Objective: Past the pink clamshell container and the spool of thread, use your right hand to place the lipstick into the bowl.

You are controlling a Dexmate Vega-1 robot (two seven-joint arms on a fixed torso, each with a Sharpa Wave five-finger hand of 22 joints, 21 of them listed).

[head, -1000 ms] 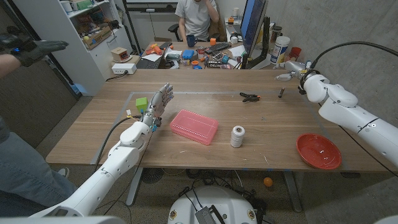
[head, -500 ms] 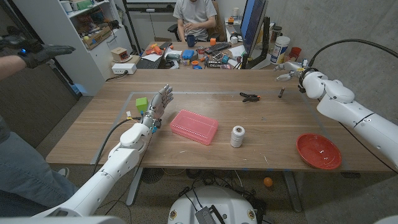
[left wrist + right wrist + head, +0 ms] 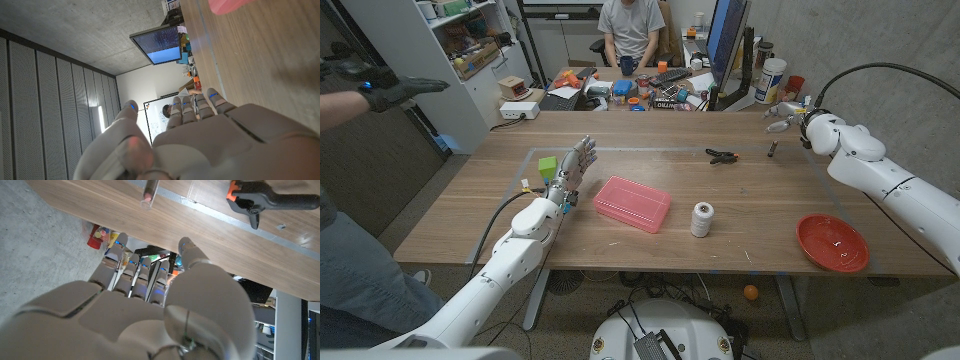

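Approach step: right hand (image 3: 782,113), fingers apart and empty, hovers just beyond the lipstick (image 3: 772,149); next, lower and pinch it.

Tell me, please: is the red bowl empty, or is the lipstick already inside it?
Empty. The head view shows only bare red inside the bowl, and the lipstick lies on the table far from it, near the right hand.

Right hand (image 3: 782,114) edged slightly down and toward the far tabletop (image 3: 650,135) edge beyond the lipstick (image 3: 772,149), fingers apart, empty. Gloved hand (image 3: 380,88) at the picture's left edge slightly lower and extended farther.
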